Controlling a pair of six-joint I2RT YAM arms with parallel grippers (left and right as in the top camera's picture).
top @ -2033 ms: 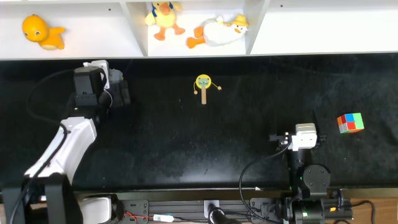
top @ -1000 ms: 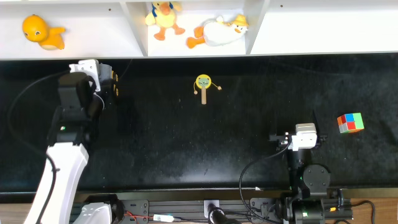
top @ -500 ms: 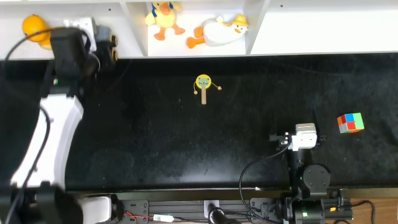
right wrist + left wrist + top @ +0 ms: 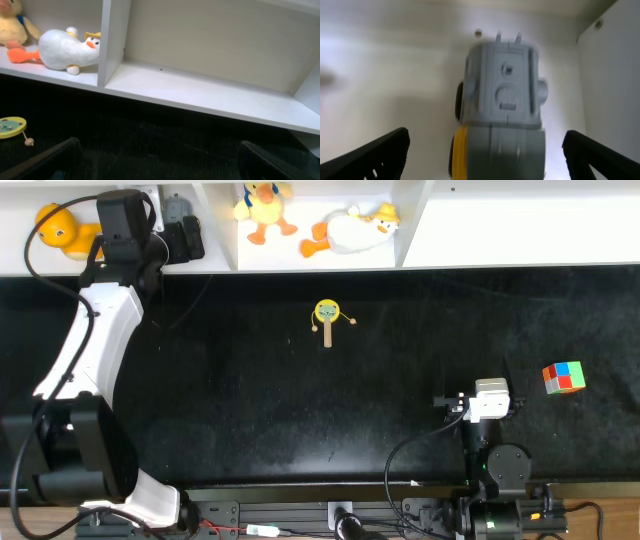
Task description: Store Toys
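Landmark: white shelf [image 4: 320,260] along the far edge of the black bench [image 4: 250,400].

- Right tool [image 4: 160,144]: farthest from the shelf, low over the bench, well in front of the shelf's right compartment. Fingers spread wide apart, nothing between them.
- Colour cube [image 4: 563,377]: on the bench, well in front of the right compartment, a little nearer the shelf than the right tool.
- Rattle drum [image 4: 327,315]: flat on the bench, near the shelf's front edge, in front of the middle compartment. Handle points away from the shelf.
- Middle compartment: white plush duck [image 4: 67,50] lies on its side against the divider toward the right compartment. Yellow plush duck [image 4: 265,208] is just beside it, on the side toward the left compartment.
- Left arm [image 4: 95,340] reaches from its base to the shelf's left compartment.
- Left tool [image 4: 486,135]: inside that compartment, fingers spread wide apart.
- Grey toy truck [image 4: 502,95]: task item, in the left compartment, close to the divider toward the middle compartment. It sits between the left tool's fingers and touches neither. Yellow band and dark wheel visible on it.
- Orange duck [image 4: 65,230]: in the same left compartment, at the end away from the divider, apart from the tool.
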